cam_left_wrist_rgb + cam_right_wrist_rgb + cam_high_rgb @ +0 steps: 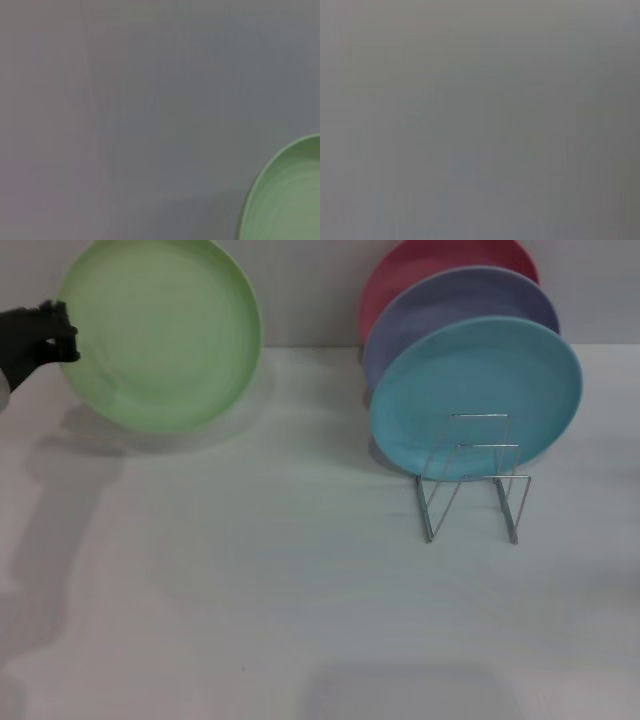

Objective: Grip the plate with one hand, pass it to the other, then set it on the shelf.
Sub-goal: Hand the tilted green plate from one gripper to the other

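Note:
The light green plate [160,332] is held up off the table at the far left of the head view, tilted so its face shows. My left gripper [62,335] is shut on the plate's left rim. A part of the plate's rim also shows in the left wrist view [285,200]. The silver wire shelf [472,480] stands on the table at the right, its front slots bare. My right gripper is out of view; the right wrist view shows only plain grey.
A light blue plate [478,400], a lavender plate [450,305] and a red plate [425,265] stand upright one behind the other in the rack. The white table [250,590] stretches across the front.

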